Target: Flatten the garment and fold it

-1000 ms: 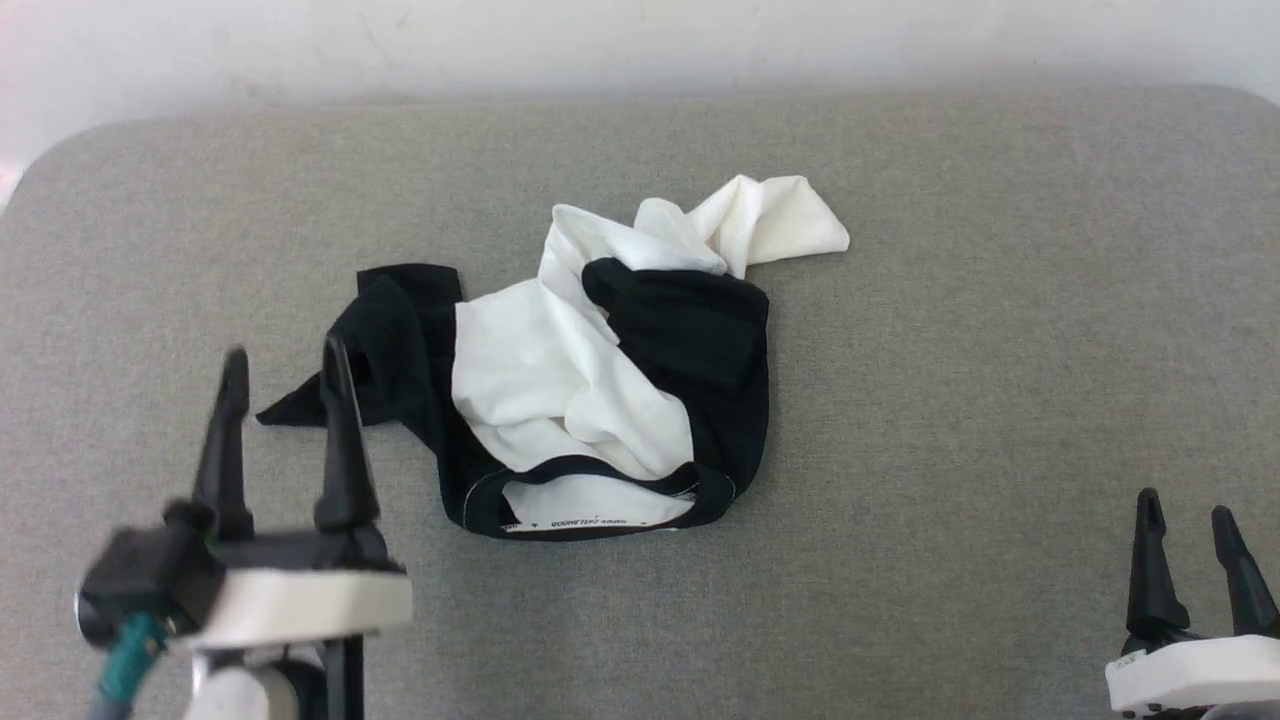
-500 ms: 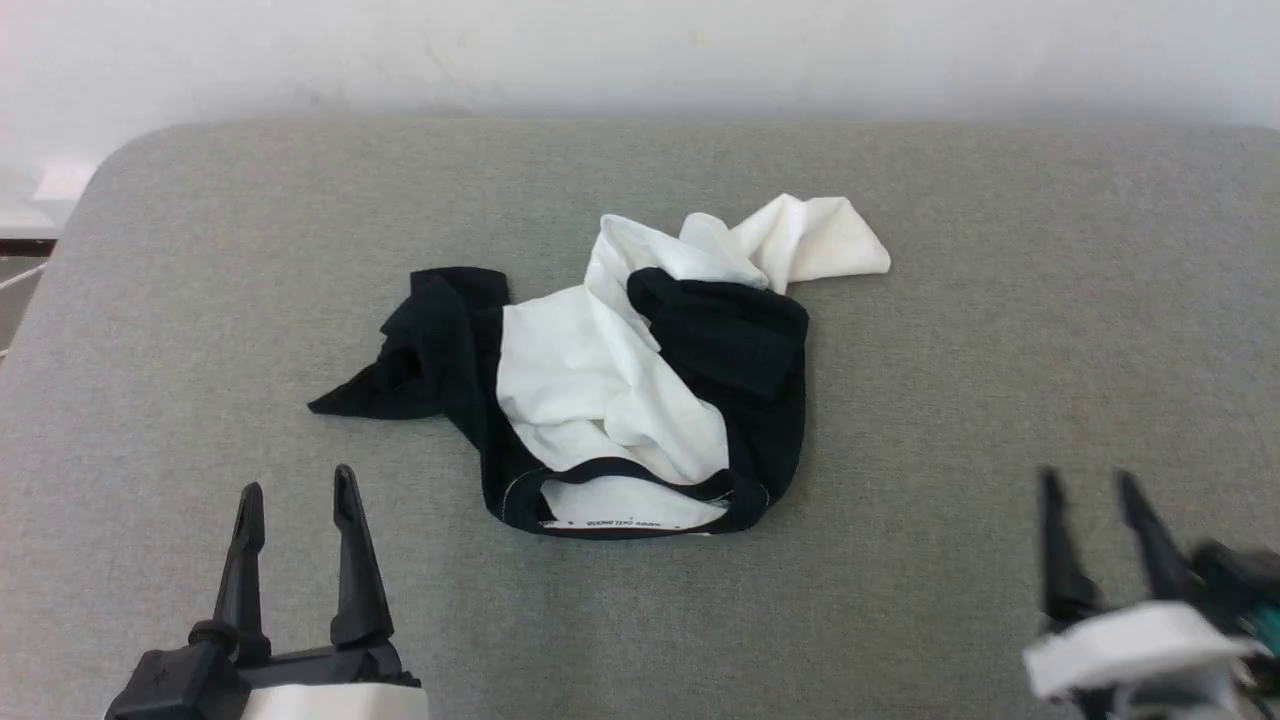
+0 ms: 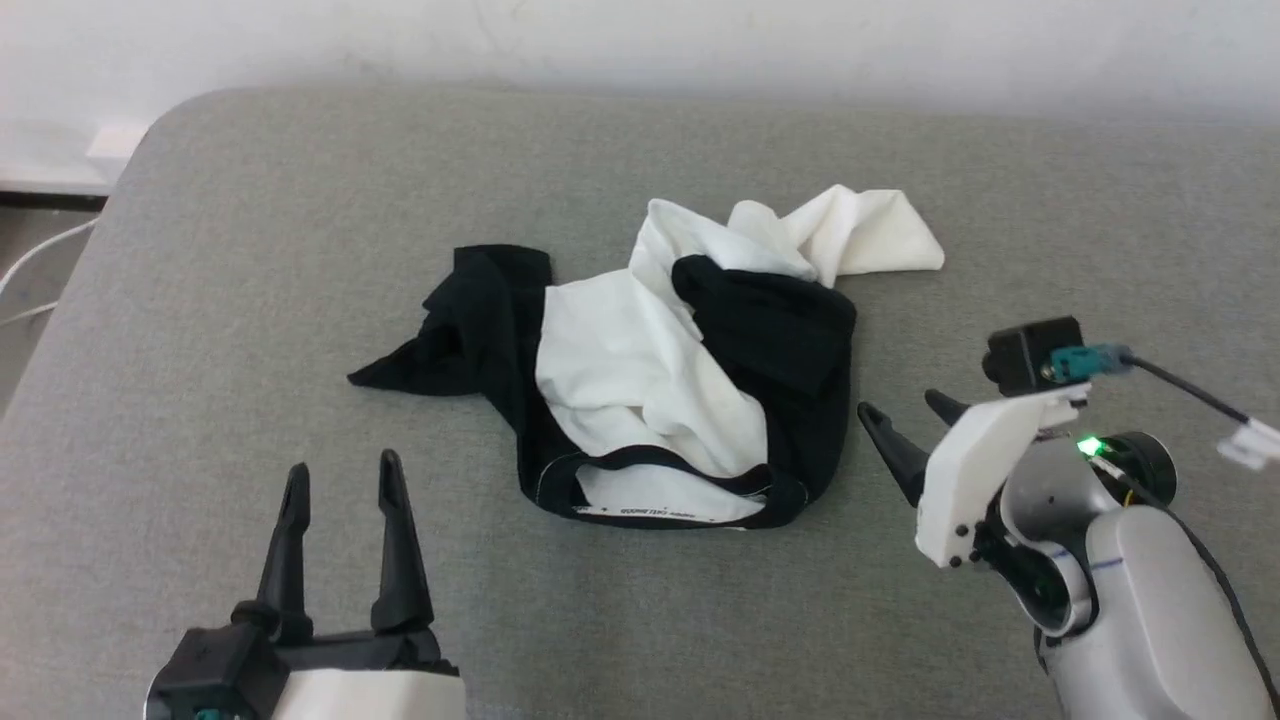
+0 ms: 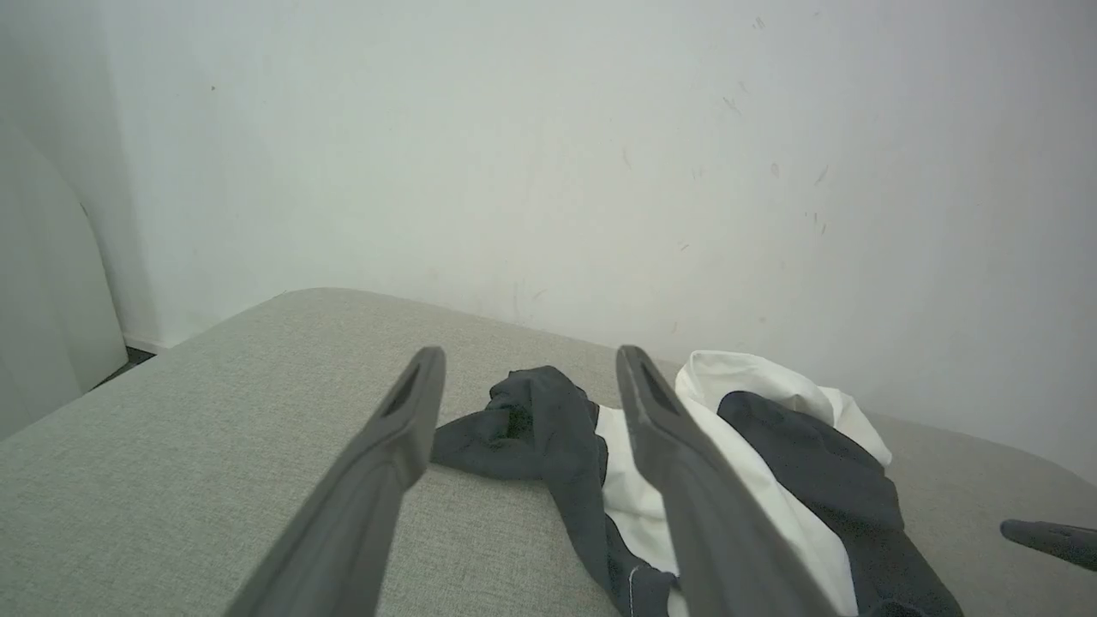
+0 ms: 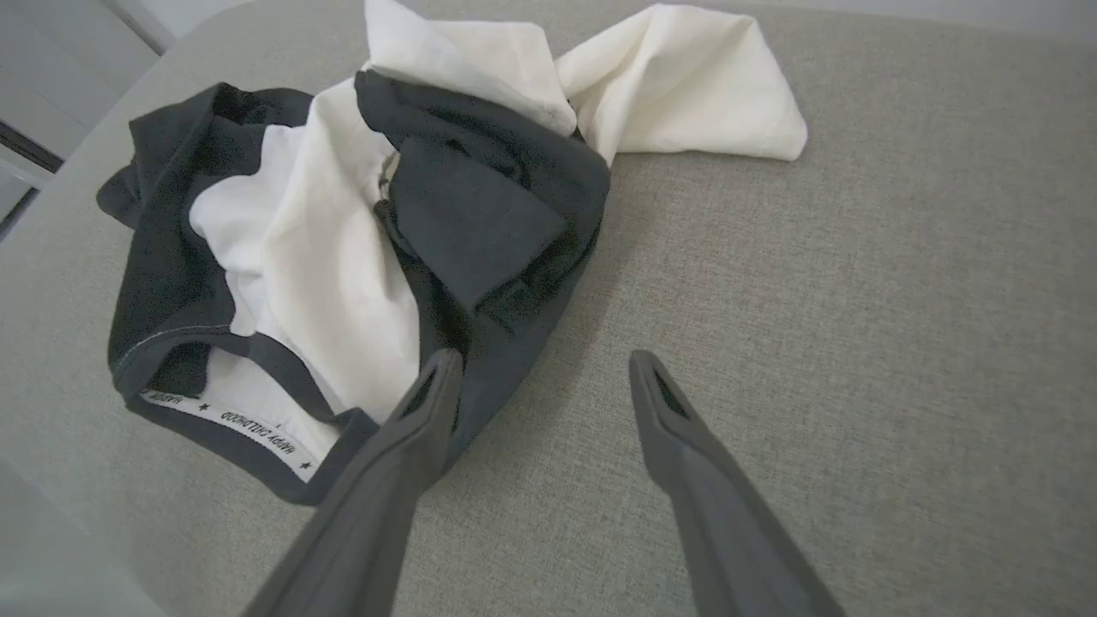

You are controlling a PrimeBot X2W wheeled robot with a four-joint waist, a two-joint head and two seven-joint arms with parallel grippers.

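Nearest the camera, at the lower left of the head view, the left end effector (image 3: 343, 463) hovered over the grey fabric surface (image 3: 200, 300). Its two dark fingers were spread wide and empty, well short of the T-shirt (image 3: 630, 370). Slightly farther off, on the right, the right end effector (image 3: 900, 402) pointed inward at the shirt's black side. Its jaws were equally wide and held nothing, and its tips were just beside the cloth but apart from it.

The T-shirt lay crumpled in the middle of the surface. Its nearest part was the black collar (image 3: 655, 462), gaping toward the robot, with a white lettered band (image 3: 650, 514) inside. Beyond that, white body cloth was bunched between a black sleeve (image 3: 470, 320) trailing left and a black folded mass (image 3: 780, 330) on the right. Farthest off, a white corner (image 3: 880, 240) stuck out to the right. A pale wall (image 3: 640, 40) rose behind.

The shirt looked light, soft and limp, so it would likely sag and drag rather than hold its shape. Good holds seemed to be the two ends of the collar, or the loose sleeve tip and the far white corner, to pull it flat.
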